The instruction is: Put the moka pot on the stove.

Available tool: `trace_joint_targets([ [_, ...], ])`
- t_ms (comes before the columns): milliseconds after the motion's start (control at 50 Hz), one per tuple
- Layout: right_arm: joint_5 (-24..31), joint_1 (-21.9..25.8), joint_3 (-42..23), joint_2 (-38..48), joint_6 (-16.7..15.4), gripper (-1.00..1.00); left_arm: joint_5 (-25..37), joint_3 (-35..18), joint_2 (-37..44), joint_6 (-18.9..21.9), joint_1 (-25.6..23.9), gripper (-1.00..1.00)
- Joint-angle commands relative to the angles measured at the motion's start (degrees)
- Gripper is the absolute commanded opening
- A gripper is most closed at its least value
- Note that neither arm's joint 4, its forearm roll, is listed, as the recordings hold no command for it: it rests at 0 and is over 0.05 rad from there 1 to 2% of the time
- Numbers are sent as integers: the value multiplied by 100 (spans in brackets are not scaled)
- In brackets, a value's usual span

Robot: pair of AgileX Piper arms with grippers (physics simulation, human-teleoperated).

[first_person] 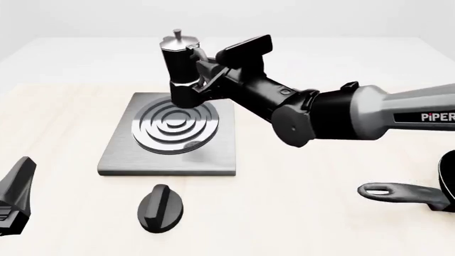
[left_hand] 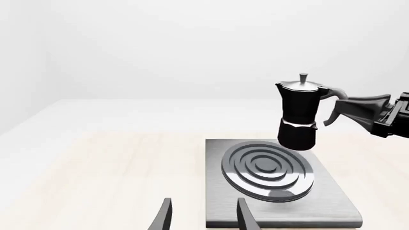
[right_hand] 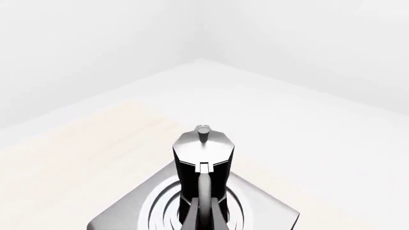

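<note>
1. Left gripper [first_person: 16,197] is sitting low at the near left corner of the front view, well apart from everything else; in its own wrist view the two fingertips [left_hand: 164,214] are standing apart with a clear gap, nothing between them.
2. Black oval knob [first_person: 161,208] is lying on the table [first_person: 299,202] just in front of the stove's near edge, not touching it.
3. Stove [first_person: 117,152] is lying flat on the table left of centre, ring burner [first_person: 176,125] shining on top.
4. Moka pot [first_person: 182,69] is hanging upright in the air above the burner's far side, base clear of the rings in the left wrist view [left_hand: 298,112], silver lid and knob on top, handle pointing to the right arm.
5. Right gripper [first_person: 202,74] is reaching in from the right and clamping the pot's curved handle; fingers are closed narrow on it, seen also in the left wrist view [left_hand: 345,108].
6. Right wrist view is looking down the handle at the pot [right_hand: 203,158] over the stove [right_hand: 268,211].
7. Long-handled pan [first_person: 405,193] is lying at the near right edge, mostly cut off.
</note>
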Motion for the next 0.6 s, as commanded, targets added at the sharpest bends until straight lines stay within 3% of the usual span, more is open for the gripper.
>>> trace_joint_targets([
  [20,-55,53,-221,194,86,-100,0,0,0,0,0,100],
  [600,-103,70,-420,591,184,-100,0,0,0,0,0,100],
])
